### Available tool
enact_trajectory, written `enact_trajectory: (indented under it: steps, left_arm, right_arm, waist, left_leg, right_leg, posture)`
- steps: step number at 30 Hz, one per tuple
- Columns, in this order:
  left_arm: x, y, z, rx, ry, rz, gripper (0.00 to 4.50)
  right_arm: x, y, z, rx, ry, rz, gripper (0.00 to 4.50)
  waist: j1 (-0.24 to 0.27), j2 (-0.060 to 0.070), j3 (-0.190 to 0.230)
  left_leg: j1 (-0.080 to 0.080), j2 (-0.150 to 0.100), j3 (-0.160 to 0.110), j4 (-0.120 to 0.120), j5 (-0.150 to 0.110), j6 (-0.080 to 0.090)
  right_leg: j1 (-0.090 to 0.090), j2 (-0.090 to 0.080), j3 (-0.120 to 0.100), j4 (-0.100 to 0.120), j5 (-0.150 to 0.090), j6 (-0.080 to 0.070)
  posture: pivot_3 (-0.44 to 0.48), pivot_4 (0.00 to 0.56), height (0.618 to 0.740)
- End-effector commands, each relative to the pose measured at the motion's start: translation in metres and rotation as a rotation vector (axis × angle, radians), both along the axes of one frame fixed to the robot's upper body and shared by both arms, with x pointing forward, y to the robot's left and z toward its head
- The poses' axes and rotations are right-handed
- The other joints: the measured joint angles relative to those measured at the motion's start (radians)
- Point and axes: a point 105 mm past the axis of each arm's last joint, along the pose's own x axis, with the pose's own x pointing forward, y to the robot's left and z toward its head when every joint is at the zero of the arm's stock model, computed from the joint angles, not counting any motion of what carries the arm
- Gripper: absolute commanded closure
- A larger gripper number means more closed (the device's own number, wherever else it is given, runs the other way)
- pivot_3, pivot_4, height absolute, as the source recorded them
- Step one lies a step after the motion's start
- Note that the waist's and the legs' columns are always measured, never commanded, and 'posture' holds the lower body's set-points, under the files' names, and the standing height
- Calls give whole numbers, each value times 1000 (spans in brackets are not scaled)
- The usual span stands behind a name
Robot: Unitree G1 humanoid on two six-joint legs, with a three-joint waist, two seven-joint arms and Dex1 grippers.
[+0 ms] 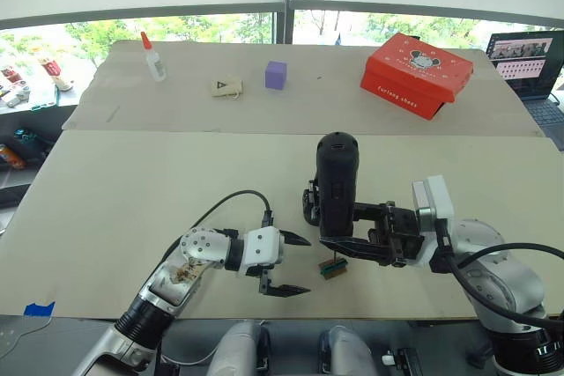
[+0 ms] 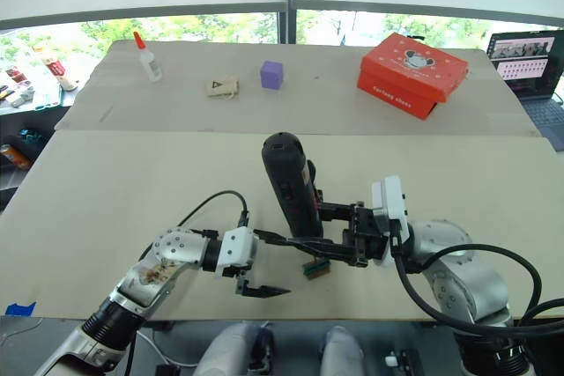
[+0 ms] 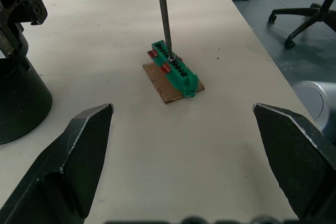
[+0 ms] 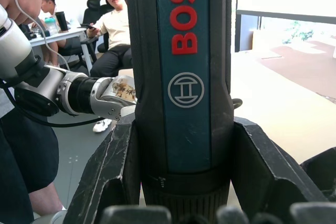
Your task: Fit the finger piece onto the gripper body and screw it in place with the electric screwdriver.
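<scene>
Two grippers, right gripper [image 1: 352, 244] clamping upright electric screwdriver [image 1: 337, 184], left gripper [image 1: 289, 263] wide, holding nothing

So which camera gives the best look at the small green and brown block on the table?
The left wrist view: the small green and brown block lies unobstructed, with the thin metal bit touching its top. Both eye views show it small, partly tucked under the right gripper.

Pale beige worktop [image 1: 132, 191] under wide windows [image 1: 203, 28] — green trees outside, white blinds above; a black office chair [image 3: 307, 11] on grey floor — daylight throughout.
</scene>
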Motion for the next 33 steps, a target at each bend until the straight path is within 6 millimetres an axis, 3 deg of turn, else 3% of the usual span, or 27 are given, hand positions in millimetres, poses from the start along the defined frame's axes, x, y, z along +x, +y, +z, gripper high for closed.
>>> enact_trajectory:
  steps: [1, 27, 33]
  left_arm:
    - [0, -1, 9, -22, -26, -9, 0]
    - [2, -2, 10, -24, -28, -5, 0]
    - [3, -1, 10, -25, -28, 0, 0]
  right_arm:
    - [-6, 2, 12, 33, -65, 20, 2564]
    - [-5, 2, 7, 22, -56, 16, 2564]
    - [-5, 2, 14, 29, -74, 16, 2564]
  waist:
    - [0, 0, 0]
    - [0, 0, 0]
    - [0, 0, 0]
  left_leg:
    - [0, 0, 0, 0, 0, 0]
    - [0, 0, 0, 0, 0, 0]
    - [0, 0, 0, 0, 0, 0]
  right_leg:
    - [0, 0, 0, 0, 0, 0]
    - [0, 0, 0, 0, 0, 0]
    - [0, 0, 0, 0, 0, 0]
  posture:
    - [0, 150, 740]
    - [0, 150, 740]
    - [0, 150, 740]
